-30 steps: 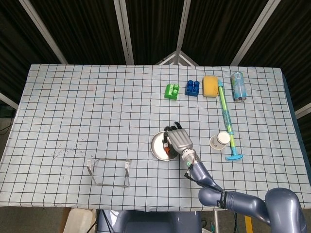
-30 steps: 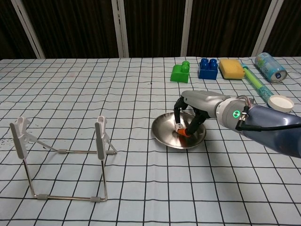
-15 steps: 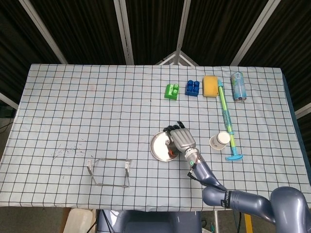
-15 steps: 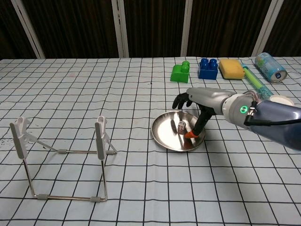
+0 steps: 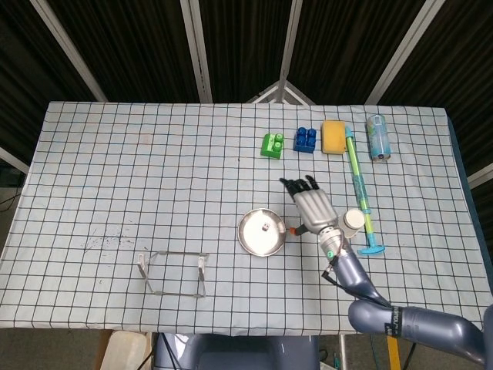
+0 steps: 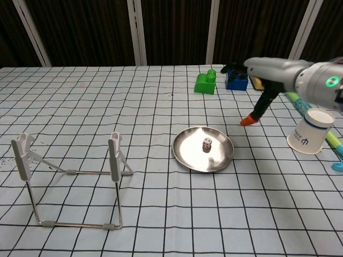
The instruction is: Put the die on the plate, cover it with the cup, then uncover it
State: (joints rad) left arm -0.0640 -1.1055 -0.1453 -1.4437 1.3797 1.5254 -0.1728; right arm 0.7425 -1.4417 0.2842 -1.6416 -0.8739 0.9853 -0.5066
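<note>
White die (image 6: 206, 143) lying inside the round metal plate (image 6: 187, 155), a little toward the near edge of the tabletop (image 5: 115, 169) and about midway along it. Right hand (image 5: 310, 203) raised between plate and paper cup (image 6: 311, 131), fingers spread and straight, grasping nothing, palm down; orange-tipped thumb (image 6: 247, 120) pointing down, apart from the plate. Cup standing upside down just to the right of that hand, well in from the right edge, touching or almost touching a long green and blue tool (image 5: 359, 189) lying beside it. Along the far edge, toward the right corner: green block (image 5: 272, 145), blue block (image 5: 305, 139), yellow sponge (image 5: 333, 136) and a can (image 5: 377, 136) lying on its side. Wire stand (image 6: 69, 176) near the near edge, left of the plate, well apart from it. Left hand not visible in either view.
</note>
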